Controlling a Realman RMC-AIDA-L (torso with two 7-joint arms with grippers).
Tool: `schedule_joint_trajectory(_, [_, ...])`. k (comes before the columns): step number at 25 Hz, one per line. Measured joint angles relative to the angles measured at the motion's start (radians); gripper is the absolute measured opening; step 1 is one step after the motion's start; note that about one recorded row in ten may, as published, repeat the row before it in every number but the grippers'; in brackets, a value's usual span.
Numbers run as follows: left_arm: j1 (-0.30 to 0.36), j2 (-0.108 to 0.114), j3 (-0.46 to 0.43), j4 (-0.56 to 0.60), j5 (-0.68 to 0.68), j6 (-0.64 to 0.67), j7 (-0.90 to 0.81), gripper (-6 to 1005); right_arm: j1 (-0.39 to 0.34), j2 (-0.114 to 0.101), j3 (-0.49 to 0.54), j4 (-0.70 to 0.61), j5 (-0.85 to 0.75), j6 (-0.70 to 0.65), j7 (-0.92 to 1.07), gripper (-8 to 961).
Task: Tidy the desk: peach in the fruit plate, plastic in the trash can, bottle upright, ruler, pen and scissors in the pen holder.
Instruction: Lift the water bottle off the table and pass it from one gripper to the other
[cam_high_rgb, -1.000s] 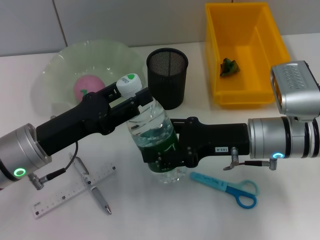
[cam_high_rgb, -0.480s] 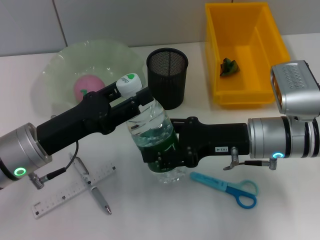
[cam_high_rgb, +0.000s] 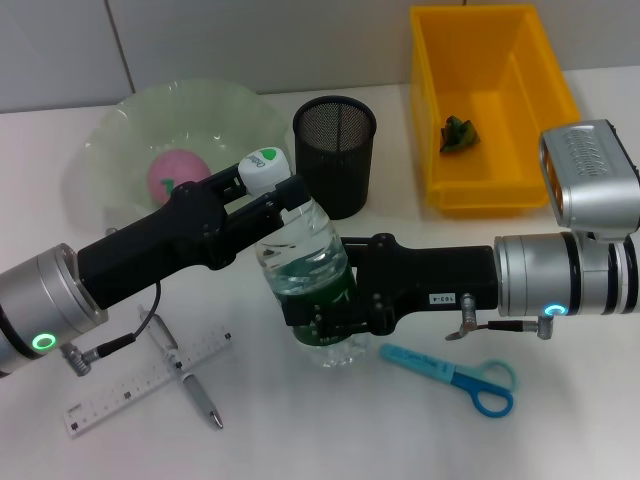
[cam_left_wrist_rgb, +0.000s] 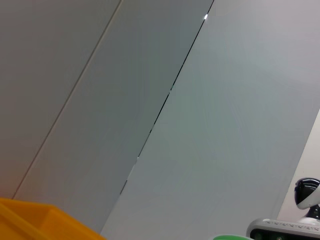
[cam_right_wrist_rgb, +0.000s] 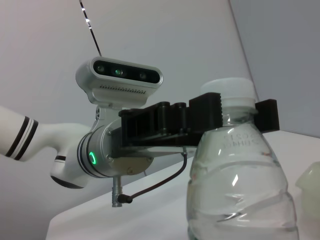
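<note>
Bottle (cam_high_rgb: 310, 285) near upright; left end effector (cam_high_rgb: 275, 200) clamps neck, right end effector (cam_high_rgb: 320, 310) apparently grips body.

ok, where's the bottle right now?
In the head view the bottle is mid-desk, just in front of the mesh pen holder, held by the left end effector at its neck and the right end effector around its body.

The desk (cam_high_rgb: 560, 430) is viewed from above; the bottle (cam_right_wrist_rgb: 240, 170) is shared with the close right-wrist view; mostly wall is faced by the left-wrist view.
</note>
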Motion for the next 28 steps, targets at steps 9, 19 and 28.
schedule_joint_trajectory(9, [0.001, 0.0, 0.0, 0.0, 0.0, 0.001, 0.001, 513, 0.0, 0.0, 0.003, 0.0, 0.0, 0.0, 0.001, 756])
schedule_joint_trajectory(19, [0.005, 0.0, 0.0, 0.004, 0.0, 0.0, -0.008, 430, -0.002, 0.0, 0.007, 0.0, 0.0, -0.003, 0.01, 757])
schedule_joint_trajectory(28, [0.006, 0.0, -0.003, 0.005, 0.002, 0.001, -0.009, 430, -0.001, -0.002, 0.0, -0.007, 0.0, -0.005, 0.02, 757])
